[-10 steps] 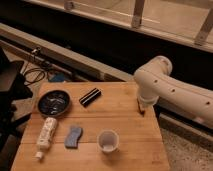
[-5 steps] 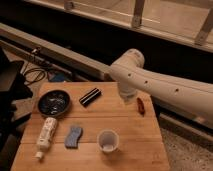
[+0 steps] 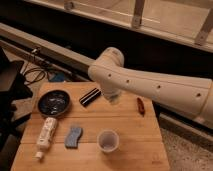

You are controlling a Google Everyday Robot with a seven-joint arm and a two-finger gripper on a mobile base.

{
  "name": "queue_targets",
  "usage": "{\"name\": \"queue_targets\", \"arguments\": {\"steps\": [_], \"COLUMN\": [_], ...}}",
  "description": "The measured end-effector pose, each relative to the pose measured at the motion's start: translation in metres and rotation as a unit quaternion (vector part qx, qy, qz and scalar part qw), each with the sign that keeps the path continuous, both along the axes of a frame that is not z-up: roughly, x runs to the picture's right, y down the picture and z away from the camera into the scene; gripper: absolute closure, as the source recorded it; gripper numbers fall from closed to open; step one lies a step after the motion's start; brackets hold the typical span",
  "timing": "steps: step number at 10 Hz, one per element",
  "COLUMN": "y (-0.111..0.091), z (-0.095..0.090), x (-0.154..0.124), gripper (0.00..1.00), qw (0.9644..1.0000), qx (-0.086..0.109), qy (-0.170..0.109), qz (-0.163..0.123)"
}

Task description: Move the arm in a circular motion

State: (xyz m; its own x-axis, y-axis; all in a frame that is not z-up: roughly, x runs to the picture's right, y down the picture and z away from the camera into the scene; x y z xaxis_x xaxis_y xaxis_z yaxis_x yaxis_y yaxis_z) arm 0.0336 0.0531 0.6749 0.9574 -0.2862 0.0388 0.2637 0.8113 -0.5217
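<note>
The light wooden counter (image 3: 135,147) is lying under the pincer. The large cream-white arm of thick smooth tubes with small dark dots (image 3: 160,90) is reaching in from the right, bending at a rounded joint. Its stubby pincer (image 3: 112,96) is pointing down near the counter's far edge; apart or together, I cannot tell. The dark round pan (image 3: 54,103) is sitting well left of the pincer. The clear plastic cup (image 3: 107,141) is standing nearer the camera, and the black rectangular bar (image 3: 90,96) is lying just left.
</note>
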Motion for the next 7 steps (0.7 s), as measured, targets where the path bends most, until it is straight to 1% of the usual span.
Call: {"name": "queue_targets", "arguments": {"steps": [3,4,6,7], "y": [-0.017,-0.020,-0.023,-0.025], "z": [-0.009,-0.008,-0.008,-0.012], "x": [0.021,0.024,0.022,0.024], "gripper": [1.00,1.00,1.00,1.00], "qw": [0.9999,0.9998,0.9996,0.9993], "qx": [0.013,0.015,0.019,0.026], "qy": [0.002,0.003,0.005,0.004], "qz": [0.009,0.014,0.022,0.027]}}
